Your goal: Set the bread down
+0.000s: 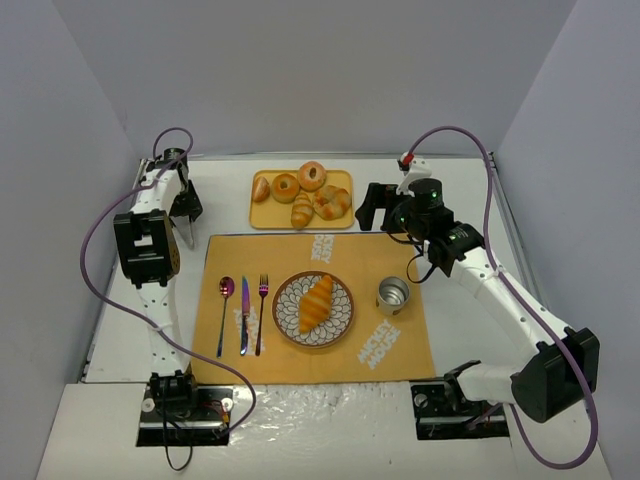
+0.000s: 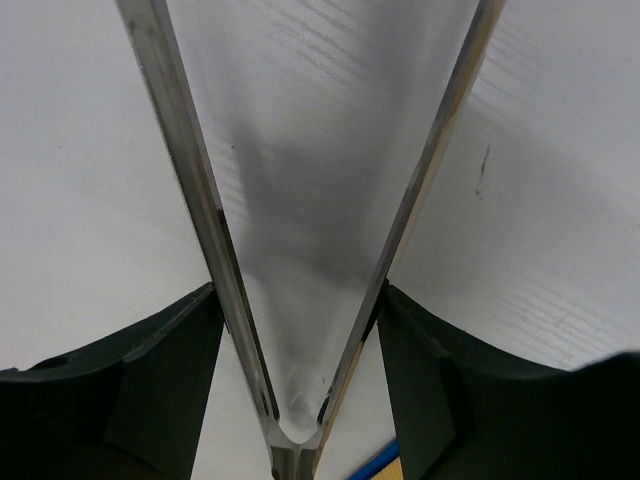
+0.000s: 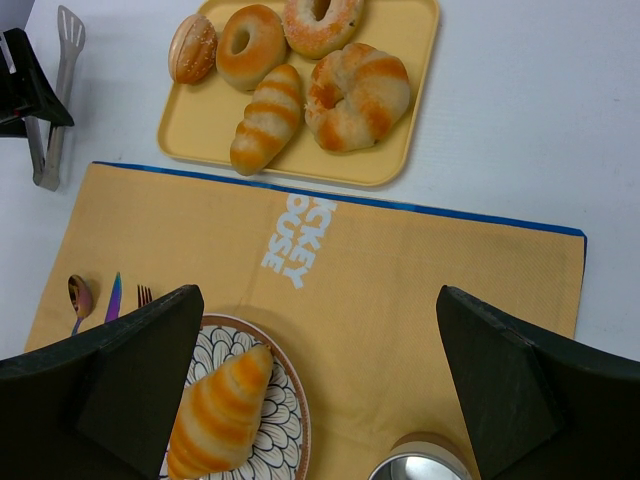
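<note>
- One plate (image 1: 348, 310) anchors the placemat (image 1: 380, 262).
- Right gripper (image 3: 318, 300), beyond the plate: fingers spread, empty, probably just watching.
- Left gripper (image 2: 298, 290), far-left of the plate: clasping tongs (image 2: 197, 200), blades sprung apart, nothing between them.
- The bread (image 1: 316, 303) lies diagonally on the plate; placement looks done.

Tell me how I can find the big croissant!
Look at the orange placemat in the middle of the table. On it sits a round patterned plate, right of the fork, and the bread lies on that plate. It is the only pastry on a plate; the other pastries sit on the yellow tray.
</note>
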`<control>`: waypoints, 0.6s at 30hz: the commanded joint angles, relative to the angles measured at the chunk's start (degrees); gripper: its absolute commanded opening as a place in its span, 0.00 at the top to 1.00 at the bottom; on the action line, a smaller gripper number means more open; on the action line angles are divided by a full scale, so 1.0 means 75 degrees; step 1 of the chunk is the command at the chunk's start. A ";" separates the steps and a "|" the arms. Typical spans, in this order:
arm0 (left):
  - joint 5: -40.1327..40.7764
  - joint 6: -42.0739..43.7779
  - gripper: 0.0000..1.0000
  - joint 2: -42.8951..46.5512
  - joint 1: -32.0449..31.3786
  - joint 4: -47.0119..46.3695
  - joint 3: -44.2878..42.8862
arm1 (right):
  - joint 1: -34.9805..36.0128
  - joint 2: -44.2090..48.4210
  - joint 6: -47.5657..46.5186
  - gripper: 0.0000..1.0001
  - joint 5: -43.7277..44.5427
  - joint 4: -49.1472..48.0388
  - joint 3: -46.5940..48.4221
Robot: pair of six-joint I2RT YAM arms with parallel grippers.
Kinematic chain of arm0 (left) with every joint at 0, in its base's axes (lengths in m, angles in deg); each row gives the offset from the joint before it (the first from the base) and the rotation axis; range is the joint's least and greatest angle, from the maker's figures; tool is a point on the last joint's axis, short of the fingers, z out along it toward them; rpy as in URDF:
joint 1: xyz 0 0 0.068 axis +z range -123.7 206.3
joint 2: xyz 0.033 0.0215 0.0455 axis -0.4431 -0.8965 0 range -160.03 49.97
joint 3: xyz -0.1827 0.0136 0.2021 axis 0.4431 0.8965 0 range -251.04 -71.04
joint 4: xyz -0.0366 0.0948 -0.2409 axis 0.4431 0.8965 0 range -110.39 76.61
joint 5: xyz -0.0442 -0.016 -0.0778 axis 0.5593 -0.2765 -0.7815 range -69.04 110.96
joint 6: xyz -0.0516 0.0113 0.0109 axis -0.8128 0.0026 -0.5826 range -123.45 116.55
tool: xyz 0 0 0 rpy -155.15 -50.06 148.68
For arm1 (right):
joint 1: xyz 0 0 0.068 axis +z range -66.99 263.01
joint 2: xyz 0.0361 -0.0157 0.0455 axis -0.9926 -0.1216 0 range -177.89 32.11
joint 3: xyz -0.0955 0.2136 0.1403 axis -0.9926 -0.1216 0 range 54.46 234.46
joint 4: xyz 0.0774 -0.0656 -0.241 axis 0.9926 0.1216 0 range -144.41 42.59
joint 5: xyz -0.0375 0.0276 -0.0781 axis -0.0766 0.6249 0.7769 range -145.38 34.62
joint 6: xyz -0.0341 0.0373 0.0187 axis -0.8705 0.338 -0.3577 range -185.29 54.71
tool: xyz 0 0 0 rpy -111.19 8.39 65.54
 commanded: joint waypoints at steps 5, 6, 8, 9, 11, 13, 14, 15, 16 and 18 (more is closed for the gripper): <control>-0.0057 0.0041 0.36 0.0198 0.0088 -0.0010 -0.0244 | 0.0058 0.0136 -0.0105 0.00 -0.0023 -0.0517 0.0074; -0.0079 0.0038 0.35 0.0210 0.0088 -0.0025 -0.0219 | 0.0051 0.0149 -0.0105 0.00 -0.0020 -0.0504 0.0071; -0.0120 0.0038 0.33 0.0259 0.0076 -0.0051 -0.0201 | 0.0048 0.0191 -0.0105 0.00 -0.0020 -0.0481 0.0071; -0.0120 0.0033 0.31 0.0308 0.0076 -0.0046 -0.0206 | 0.0048 0.0199 -0.0110 0.00 -0.0020 -0.0462 0.0077; -0.0105 0.0011 0.28 0.0391 0.0076 -0.0025 -0.0220 | 0.0048 0.0199 -0.0117 0.00 -0.0012 -0.0435 0.0098; -0.0076 -0.0007 0.26 0.0475 0.0087 0.0005 -0.0224 | 0.0048 0.0189 -0.0117 0.00 0.0002 -0.0420 0.0106; -0.0068 -0.0009 0.26 0.0522 0.0082 0.0001 -0.0213 | 0.0048 0.0188 -0.0117 0.00 0.0009 -0.0413 0.0106; -0.0062 -0.0009 0.25 0.0573 0.0076 -0.0004 -0.0201 | 0.0050 0.0189 -0.0117 0.00 0.0015 -0.0407 0.0105; -0.0062 -0.0009 0.25 0.0645 0.0076 -0.0004 -0.0201 | 0.0060 0.0199 -0.0117 0.00 0.0015 -0.0407 0.0095; -0.0066 -0.0013 0.25 0.0696 0.0076 0.0000 -0.0209 | 0.0056 0.0208 -0.0113 0.00 0.0035 -0.0399 0.0095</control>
